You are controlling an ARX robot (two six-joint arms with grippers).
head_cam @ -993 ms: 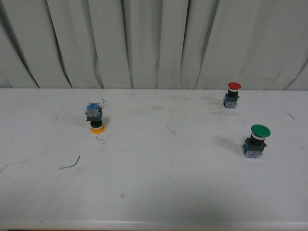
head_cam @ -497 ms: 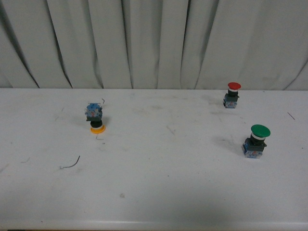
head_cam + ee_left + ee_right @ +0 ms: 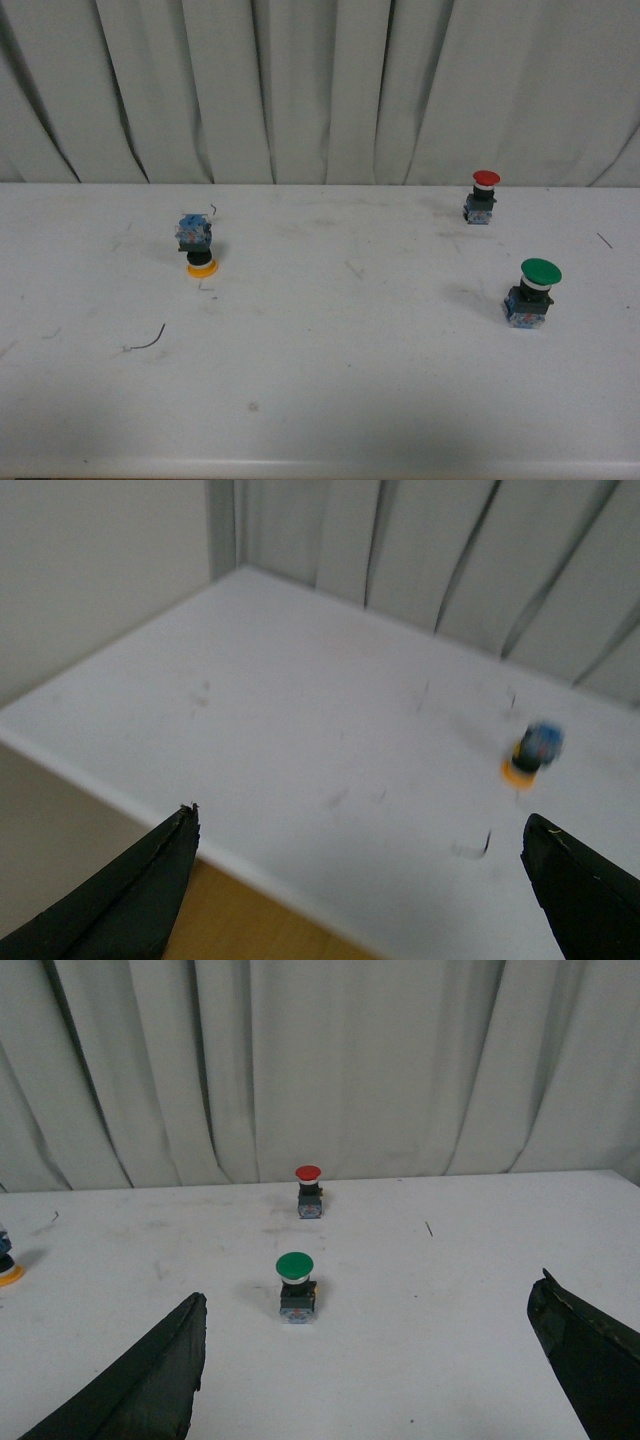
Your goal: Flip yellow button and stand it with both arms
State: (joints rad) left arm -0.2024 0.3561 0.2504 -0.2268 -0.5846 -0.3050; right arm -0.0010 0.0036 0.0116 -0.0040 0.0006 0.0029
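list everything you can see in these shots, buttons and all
yellow button: one, yellow-orange cap with blue-grey base, left part of the table, standing upside down on its cap
red button: one, red cap, far right of the table near the curtain, upright
green button: one, green cap, right side, nearer than the red one, upright
wire scrap: one, dark, thin, lying in front of the yellow button
table: one, white, scuffed
curtain: one, pale grey, pleated, behind the table
left gripper: one, black, open, holding nothing, above the table's front edge
right gripper: one, black, open, holding nothing, facing the green and red buttons
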